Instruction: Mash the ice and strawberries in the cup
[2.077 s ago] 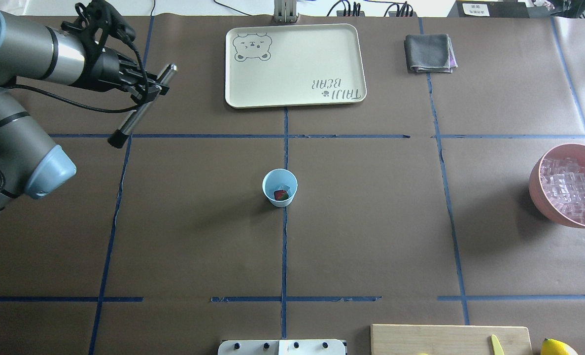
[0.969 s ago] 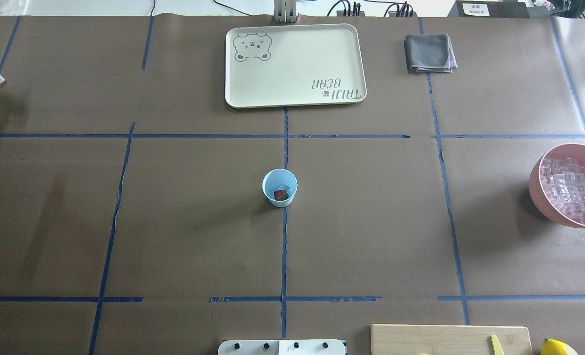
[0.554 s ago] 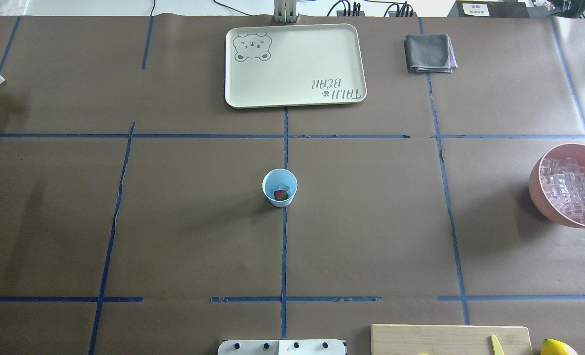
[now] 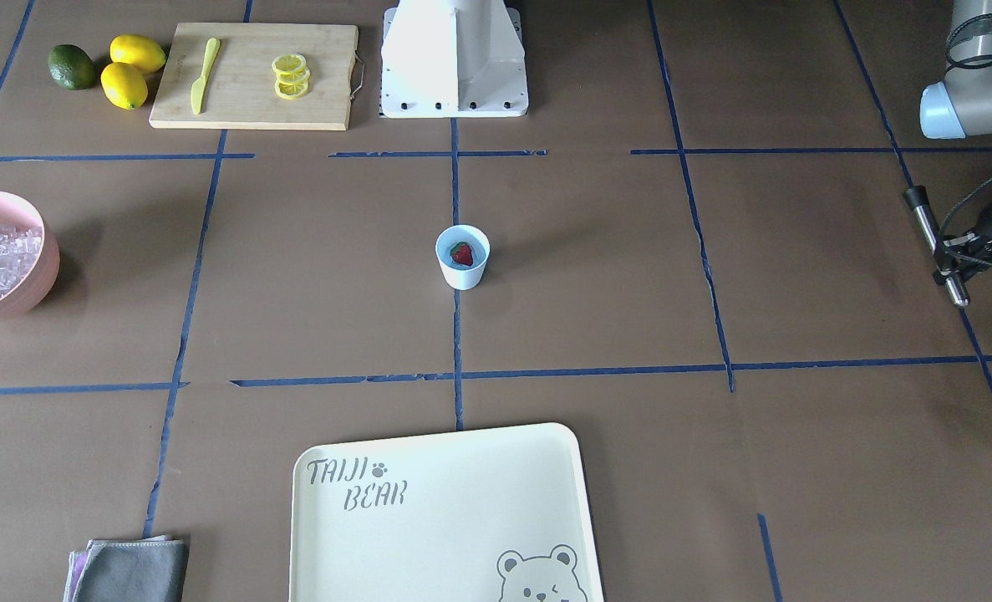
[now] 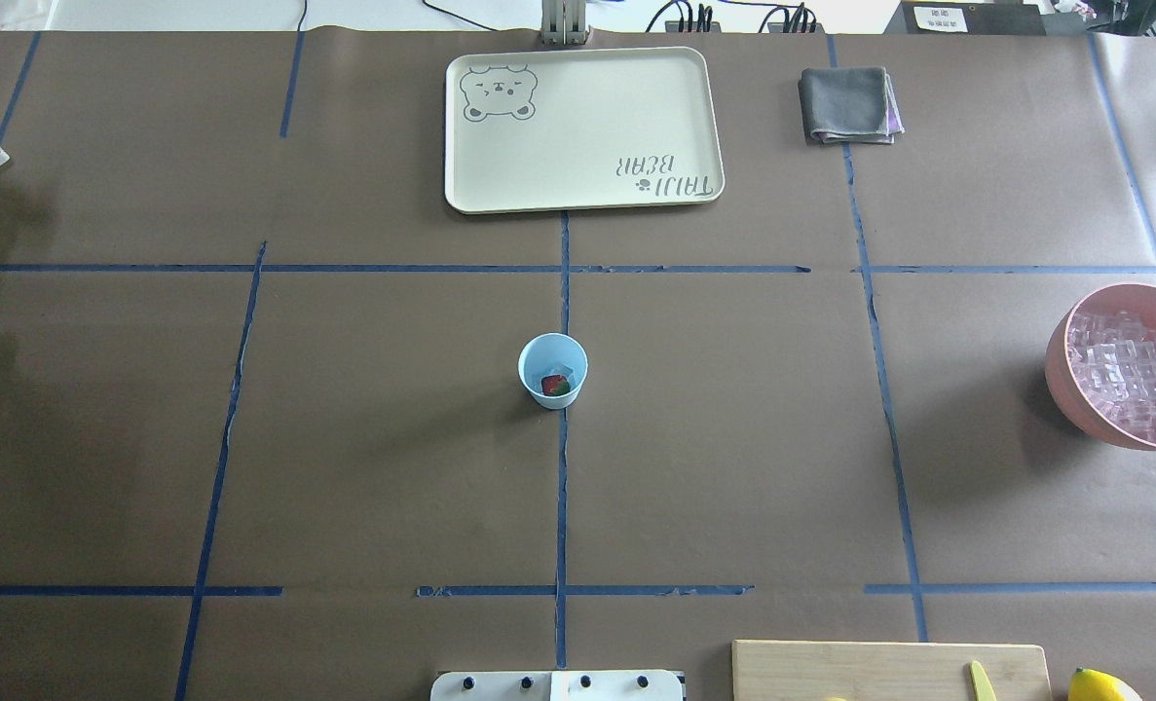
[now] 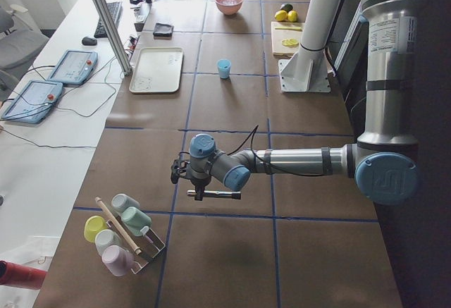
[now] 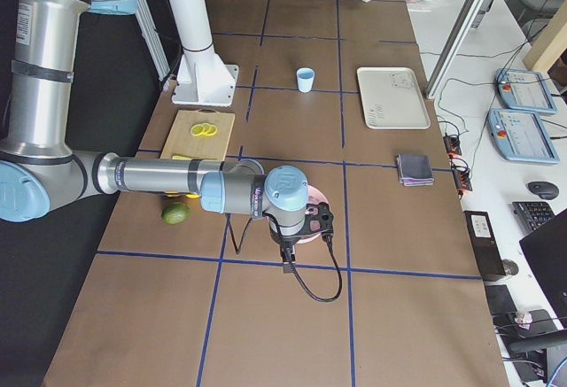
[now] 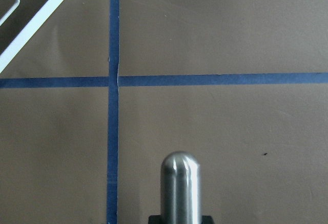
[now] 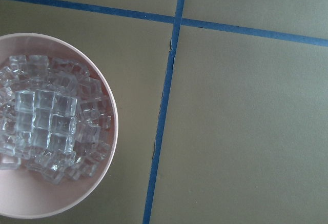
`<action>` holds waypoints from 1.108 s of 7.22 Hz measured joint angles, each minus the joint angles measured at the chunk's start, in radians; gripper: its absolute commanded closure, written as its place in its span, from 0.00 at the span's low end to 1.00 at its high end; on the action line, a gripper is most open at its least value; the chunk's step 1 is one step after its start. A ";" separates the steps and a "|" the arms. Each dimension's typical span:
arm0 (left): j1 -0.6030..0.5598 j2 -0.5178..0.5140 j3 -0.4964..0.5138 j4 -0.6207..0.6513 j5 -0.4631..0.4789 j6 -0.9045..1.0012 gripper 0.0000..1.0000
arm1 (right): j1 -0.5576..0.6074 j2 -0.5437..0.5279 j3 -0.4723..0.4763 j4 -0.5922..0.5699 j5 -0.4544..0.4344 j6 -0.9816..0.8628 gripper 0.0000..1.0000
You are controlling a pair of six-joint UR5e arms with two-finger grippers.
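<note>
In middle of surface (image 5: pixel 733 438), upright cup (image 5: pixel 552 370) with 1 strawberry (image 4: pixel 462 253) inside. Well apart, at left end, left hand (image 4: pixel 948 257) clamped on 1 metal rod (image 4: pixel 926 226), held level over the surface. Right hand (image 7: pixel 286 259) above pink bowl (image 9: pixel 87 183) of ice (image 9: pixel 46 126); cannot tell whether apart or together.

A light-blue cup (image 5: pixel 541 354), red strawberry (image 5: pixel 558 387), pink bowl (image 5: pixel 1061 362), clear ice (image 5: pixel 1123 375), silver rod (image 4: pixel 926 224), brown blue-taped table (image 5: pixel 733 438).
</note>
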 measured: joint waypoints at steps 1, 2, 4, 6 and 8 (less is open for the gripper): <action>0.015 0.000 0.006 -0.005 0.003 -0.001 0.89 | 0.000 0.000 0.000 0.000 0.000 0.000 0.00; 0.032 -0.001 0.009 -0.006 0.012 -0.002 0.08 | 0.000 0.000 -0.001 0.000 0.000 -0.001 0.00; 0.046 -0.001 0.010 -0.008 0.023 -0.002 0.00 | 0.000 -0.001 -0.001 0.000 0.000 -0.001 0.00; 0.047 -0.004 0.008 -0.008 0.029 0.001 0.00 | 0.000 -0.001 0.000 0.000 0.000 0.000 0.00; 0.044 -0.010 0.001 -0.004 0.027 0.025 0.00 | 0.000 -0.001 0.000 0.000 0.000 0.002 0.00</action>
